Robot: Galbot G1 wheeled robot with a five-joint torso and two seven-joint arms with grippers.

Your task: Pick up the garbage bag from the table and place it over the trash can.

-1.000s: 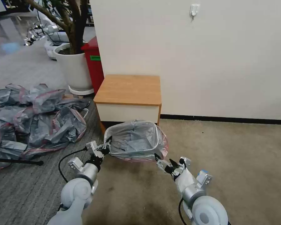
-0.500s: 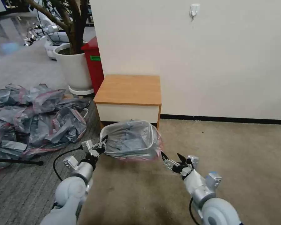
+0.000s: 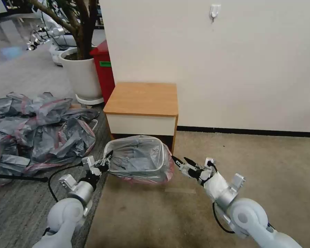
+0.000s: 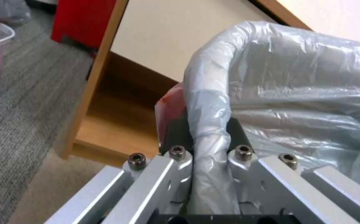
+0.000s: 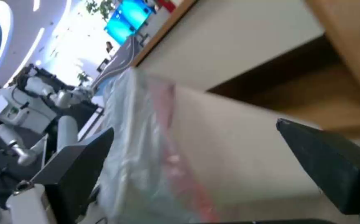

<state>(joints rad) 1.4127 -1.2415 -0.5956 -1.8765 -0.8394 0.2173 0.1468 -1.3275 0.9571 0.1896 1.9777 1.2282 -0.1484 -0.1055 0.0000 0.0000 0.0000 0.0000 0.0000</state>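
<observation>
The garbage bag (image 3: pixel 137 155), grey translucent with a pink-red rim, is stretched over the trash can, whose rim (image 3: pixel 161 153) shows through the plastic. The can stands on the floor in front of the table (image 3: pixel 141 98). My left gripper (image 3: pixel 105 162) is at the can's left edge, shut on the bag; in the left wrist view its fingers (image 4: pixel 176 137) pinch the bag's folded rim (image 4: pixel 209 124). Just right of the can, my right gripper (image 3: pixel 181 161) is open. In the right wrist view the bag's side (image 5: pixel 138 149) lies between the spread fingers (image 5: pixel 333 161).
A big heap of similar grey-pink bags (image 3: pixel 41 127) covers the floor at the left, with a black rod (image 3: pixel 17 178) in front of it. A white plant pot (image 3: pixel 81 77) and a red bin (image 3: pixel 105 69) stand behind the table. Open carpet (image 3: pixel 258 155) lies to the right.
The bagged can has slid left with my left gripper. My right gripper swung out from the can's front right corner, then forward to its right side, staying open.
</observation>
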